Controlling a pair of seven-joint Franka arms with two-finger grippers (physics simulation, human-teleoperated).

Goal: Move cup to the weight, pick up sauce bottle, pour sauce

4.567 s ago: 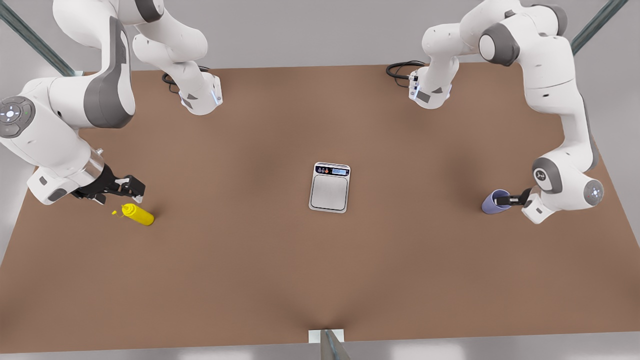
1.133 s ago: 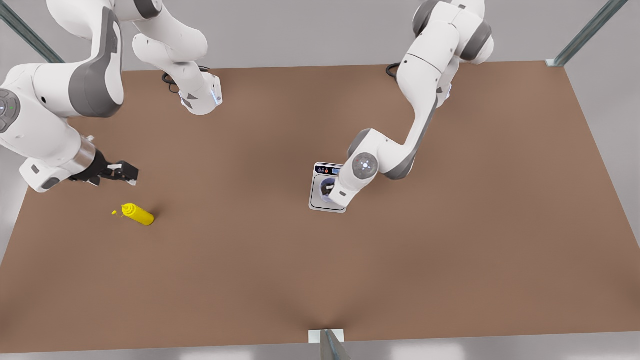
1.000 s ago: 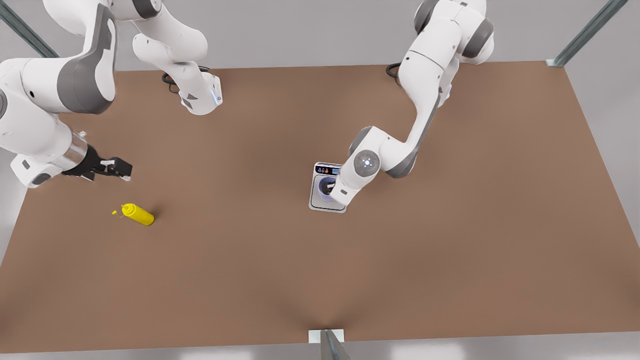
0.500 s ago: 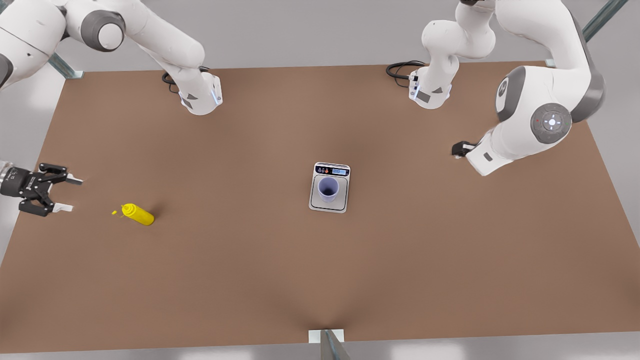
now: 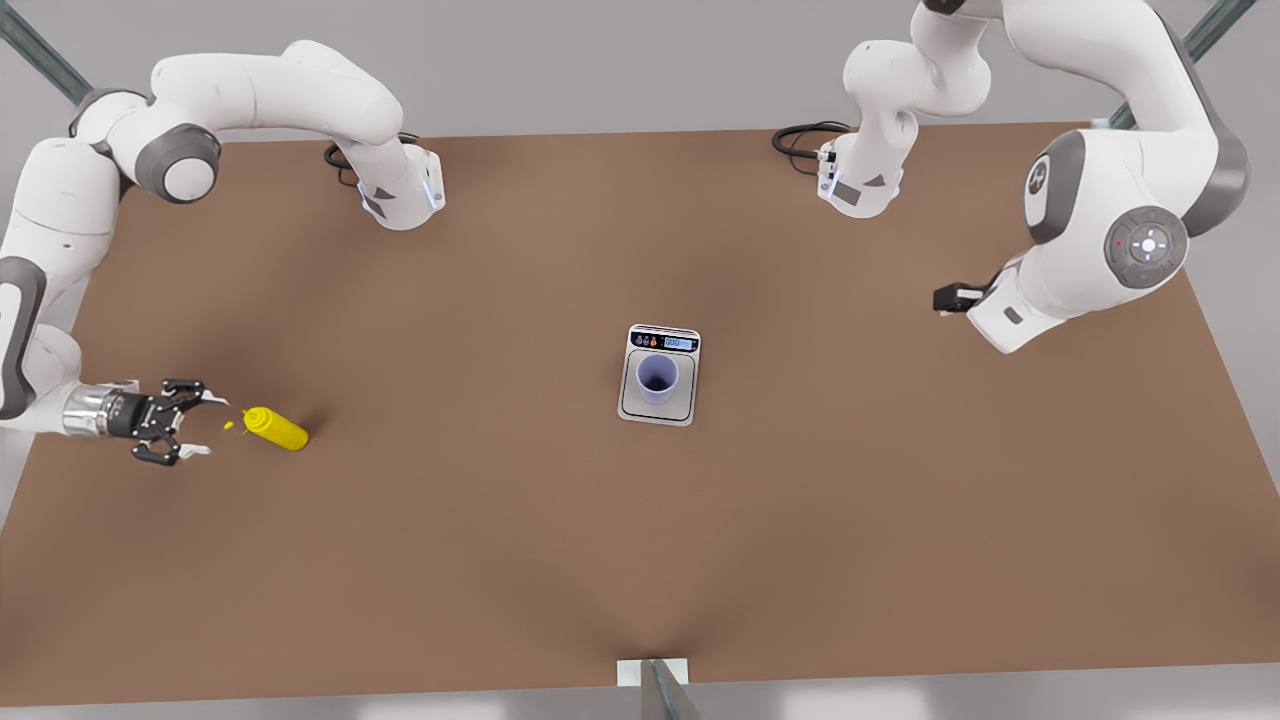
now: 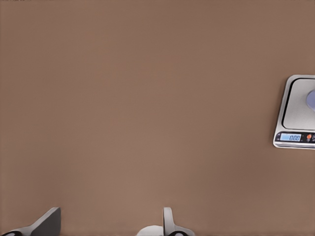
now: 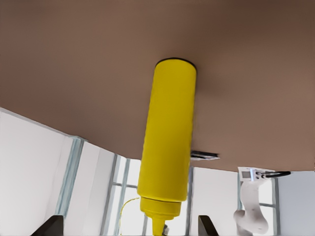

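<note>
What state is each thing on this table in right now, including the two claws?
cup: upright on the weight, released.
weight: flat on the table, display lit.
sauce bottle: standing upright, nozzle up, not yet gripped.
right gripper: open, beside the sauce bottle.
left gripper: waits apart, at the front view's right; fingers open.

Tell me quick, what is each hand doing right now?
Right hand: open, empty, beside the upright sauce bottle.
Left hand: open, empty, waiting away from the cup.
</note>
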